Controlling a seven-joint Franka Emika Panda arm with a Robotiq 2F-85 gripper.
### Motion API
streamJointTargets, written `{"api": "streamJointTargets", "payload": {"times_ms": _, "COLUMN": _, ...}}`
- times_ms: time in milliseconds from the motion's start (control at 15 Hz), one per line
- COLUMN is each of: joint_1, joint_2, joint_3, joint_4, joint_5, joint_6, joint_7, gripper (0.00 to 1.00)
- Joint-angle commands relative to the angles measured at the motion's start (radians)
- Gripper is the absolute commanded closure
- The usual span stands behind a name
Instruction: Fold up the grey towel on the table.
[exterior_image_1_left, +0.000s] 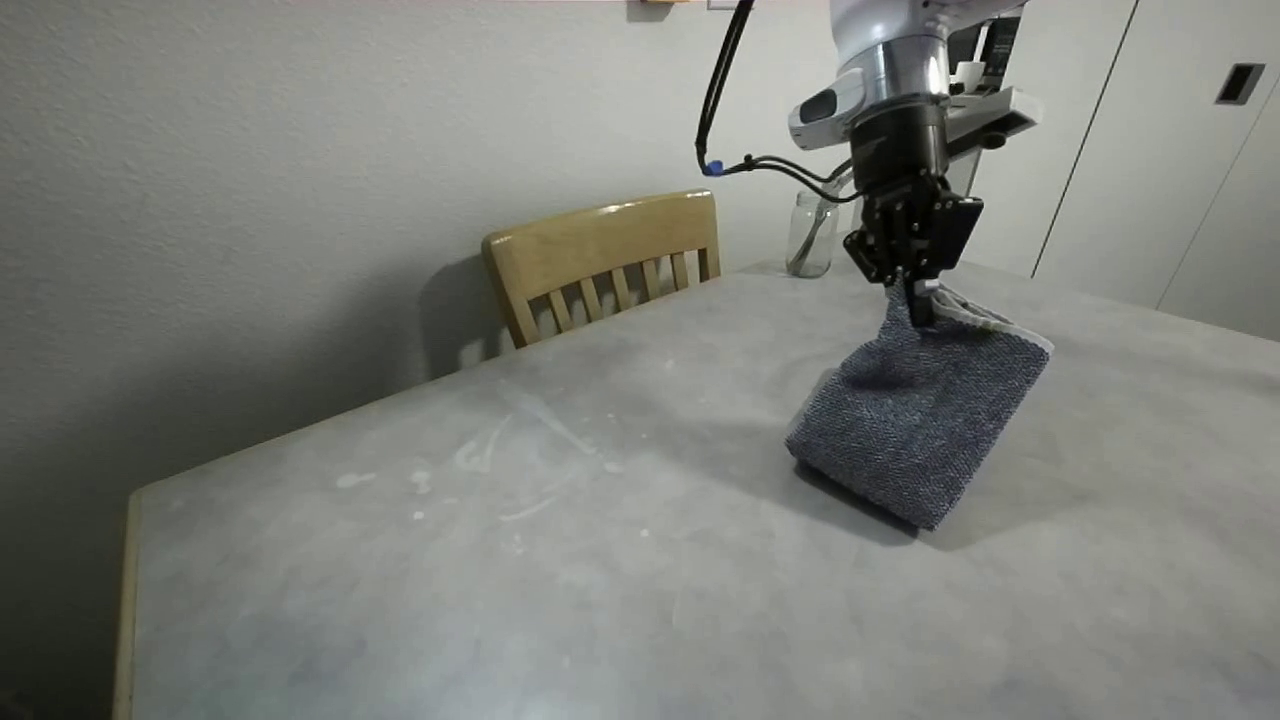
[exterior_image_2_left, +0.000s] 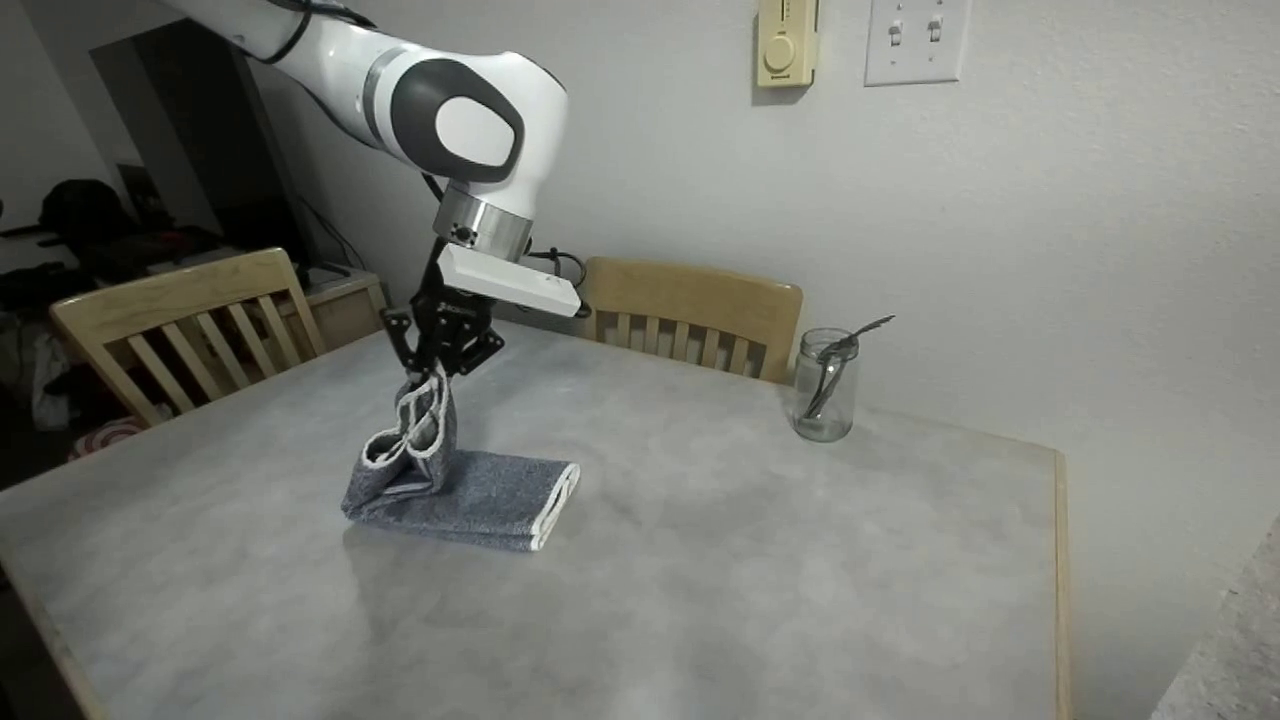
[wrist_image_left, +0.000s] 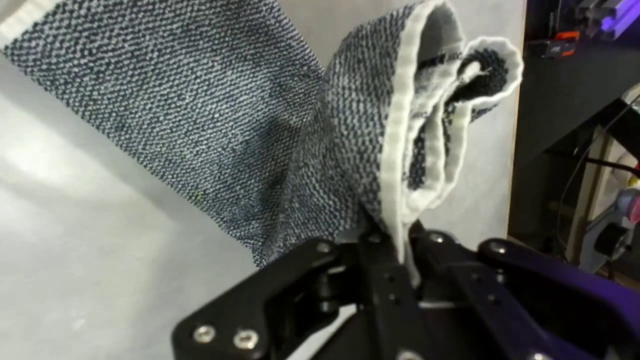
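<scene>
The grey towel, dark blue-grey with white trim, shows in both exterior views (exterior_image_1_left: 920, 430) (exterior_image_2_left: 505, 490) and in the wrist view (wrist_image_left: 190, 100). It is layered. One end lies flat on the pale grey table (exterior_image_1_left: 500, 600) (exterior_image_2_left: 760, 610), and the other end is lifted, bent up in loops. My gripper (exterior_image_1_left: 918, 300) (exterior_image_2_left: 432, 372) is above the towel and shut on the top of the lifted end. In the wrist view the white trim runs between the gripper's fingers (wrist_image_left: 402, 240). The fingertips are partly hidden by cloth.
A glass jar (exterior_image_1_left: 812, 235) (exterior_image_2_left: 825, 400) with dark utensils stands near the table's wall side. A wooden chair (exterior_image_1_left: 610, 235) (exterior_image_2_left: 690, 290) is at that edge. Another wooden chair (exterior_image_2_left: 190, 310) stands at a further edge. The wall (exterior_image_2_left: 1100, 200) is behind the table.
</scene>
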Motion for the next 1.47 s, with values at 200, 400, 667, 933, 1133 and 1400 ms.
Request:
{"api": "streamJointTargets", "payload": {"times_ms": 200, "joint_1": -0.024, "joint_2": 0.04, "joint_3": 0.004, "joint_4": 0.078, "joint_5": -0.028, "joint_6": -0.039, "joint_7": -0.104, "gripper": 0.98}}
{"api": "streamJointTargets", "payload": {"times_ms": 400, "joint_1": -0.035, "joint_2": 0.079, "joint_3": 0.004, "joint_4": 0.112, "joint_5": -0.02, "joint_6": -0.039, "joint_7": -0.143, "gripper": 0.98}}
{"api": "streamJointTargets", "payload": {"times_ms": 667, "joint_1": -0.066, "joint_2": 0.16, "joint_3": 0.007, "joint_4": 0.19, "joint_5": -0.016, "joint_6": -0.055, "joint_7": -0.225, "gripper": 0.98}}
{"api": "streamJointTargets", "payload": {"times_ms": 933, "joint_1": -0.105, "joint_2": 0.248, "joint_3": 0.007, "joint_4": 0.306, "joint_5": -0.019, "joint_6": -0.115, "joint_7": -0.326, "gripper": 0.98}}
{"api": "streamJointTargets", "payload": {"times_ms": 1133, "joint_1": -0.128, "joint_2": 0.319, "joint_3": 0.009, "joint_4": 0.408, "joint_5": -0.022, "joint_6": -0.19, "joint_7": -0.394, "gripper": 0.98}}
{"api": "streamJointTargets", "payload": {"times_ms": 1400, "joint_1": -0.142, "joint_2": 0.403, "joint_3": 0.006, "joint_4": 0.532, "joint_5": -0.025, "joint_6": -0.298, "joint_7": -0.447, "gripper": 0.98}}
